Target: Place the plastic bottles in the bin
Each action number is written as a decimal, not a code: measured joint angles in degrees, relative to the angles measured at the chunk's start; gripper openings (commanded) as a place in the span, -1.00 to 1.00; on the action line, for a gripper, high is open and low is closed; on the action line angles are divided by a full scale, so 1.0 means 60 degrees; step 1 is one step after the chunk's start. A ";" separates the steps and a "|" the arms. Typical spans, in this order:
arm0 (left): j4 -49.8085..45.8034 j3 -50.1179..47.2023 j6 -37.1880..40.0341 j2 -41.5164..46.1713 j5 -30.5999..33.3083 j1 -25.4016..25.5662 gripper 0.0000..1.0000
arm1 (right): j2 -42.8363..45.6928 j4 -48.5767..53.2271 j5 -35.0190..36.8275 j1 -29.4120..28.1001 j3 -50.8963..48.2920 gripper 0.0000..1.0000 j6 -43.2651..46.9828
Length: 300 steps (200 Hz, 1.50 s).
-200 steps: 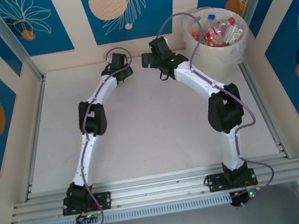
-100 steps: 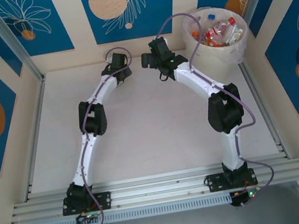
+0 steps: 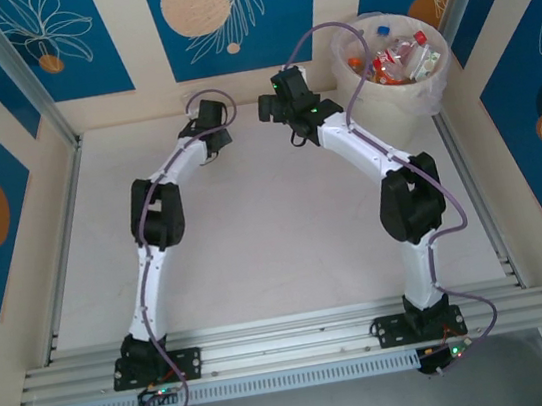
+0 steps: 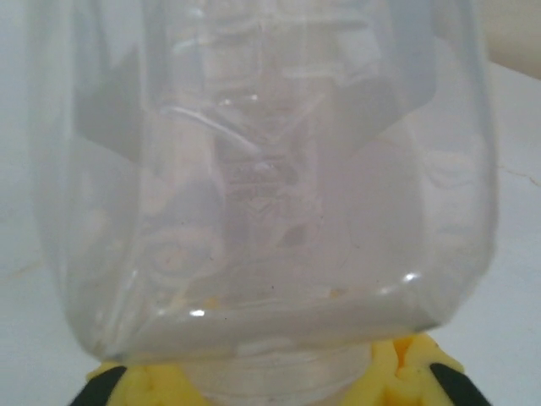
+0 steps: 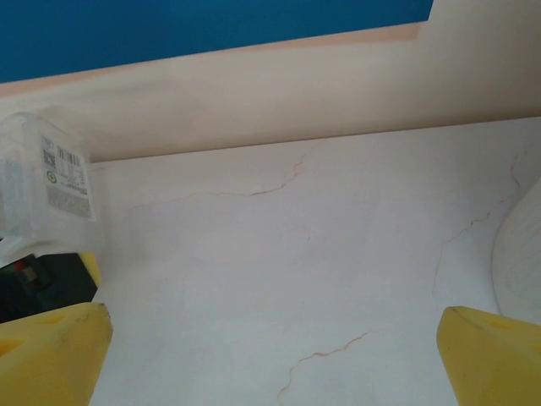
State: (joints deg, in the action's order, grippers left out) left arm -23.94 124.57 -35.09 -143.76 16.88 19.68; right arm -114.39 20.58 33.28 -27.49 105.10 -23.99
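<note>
- Your left gripper (image 3: 201, 124) is clamped on a clear plastic bottle (image 4: 262, 186) at the far edge of the white table (image 3: 275, 233).
- Your right gripper (image 5: 270, 345) gapes wide, holding nothing.
- The round cream-white bin (image 3: 378, 99) in the far right corner holds other bottles (image 3: 400, 59).

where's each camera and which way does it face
Top external: above and behind, looking down at white table, left arm, right arm, large round cream-white bin.
Left wrist: close on clear plastic bottle in shut left pincer.
Right wrist: faces back wall across table; open right pincer.
Both wrist views share that bottle.
</note>
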 measured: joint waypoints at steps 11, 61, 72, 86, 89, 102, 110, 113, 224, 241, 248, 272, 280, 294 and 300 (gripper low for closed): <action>0.0204 -0.0477 0.0066 0.0339 0.0029 0.0000 -0.87 | 0.0091 0.0004 0.0004 -0.0004 -0.0011 0.99 0.0000; 0.1279 -0.2641 0.0368 0.1858 0.0018 0.0018 -0.89 | 0.0474 0.0018 0.0029 -0.0007 -0.0127 0.99 -0.0007; 0.1570 -0.3155 0.0517 0.2189 0.0011 0.0066 -0.91 | 0.0561 0.0066 0.0011 -0.0007 -0.0168 0.98 -0.0007; 0.1985 -0.3872 0.0769 0.2670 -0.0044 0.0102 -0.93 | 0.0856 0.0113 -0.0018 -0.0018 -0.0368 0.99 -0.0007; 0.2084 -0.4025 0.0827 0.2776 -0.0051 0.0113 -0.93 | 0.0929 0.0117 -0.0040 -0.0018 -0.0437 0.98 -0.0007; 0.2368 -0.4608 0.1115 0.3257 -0.0131 0.0182 -0.94 | 0.1392 0.0193 -0.0051 -0.0036 -0.0721 0.99 -0.0007; 0.2572 -0.4918 0.1304 0.3566 -0.0211 0.0248 -0.94 | 0.1741 0.0233 -0.0095 -0.0040 -0.0911 0.99 -0.0007; 0.2634 -0.5038 0.1392 0.3712 -0.0262 0.0284 -0.94 | 0.1865 0.0259 -0.0113 -0.0044 -0.0958 0.98 -0.0007; 0.5548 -0.7573 0.2452 0.7482 -0.4798 0.1483 -0.94 | 0.5227 -0.1293 -0.7424 0.2761 -0.3745 0.99 -0.2692; 0.5927 -0.7737 0.2080 0.7614 -0.5635 0.1494 -0.94 | 0.5351 -0.1738 -0.8236 0.2911 -0.4251 0.98 -0.3031; 0.6047 -0.7785 0.1869 0.7650 -0.5956 0.1494 -0.94 | 0.5410 -0.1967 -0.8506 0.2973 -0.4462 0.99 -0.3158; 0.6513 -0.7821 0.1111 0.7741 -0.6881 0.1494 -0.93 | 0.5614 -0.3122 -0.9384 0.3260 -0.5275 0.98 -0.3657; 0.6648 -0.7825 0.0849 0.7788 -0.7147 0.1494 -0.93 | 0.5635 -0.3563 -0.9650 0.3330 -0.5482 0.98 -0.3814; 0.6929 -0.7825 0.0350 0.7901 -0.7610 0.1494 -0.93 | 0.5632 -0.4360 -1.0105 0.3432 -0.5781 0.99 -0.4102; 0.7031 -0.7825 0.0149 0.7952 -0.7792 0.1494 -0.93 | 0.5610 -0.4659 -1.0284 0.3457 -0.5861 0.99 -0.4226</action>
State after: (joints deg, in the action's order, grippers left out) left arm 18.24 77.62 -34.20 -96.05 -29.87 28.64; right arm -80.73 -7.38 -28.42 -6.74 69.93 -49.34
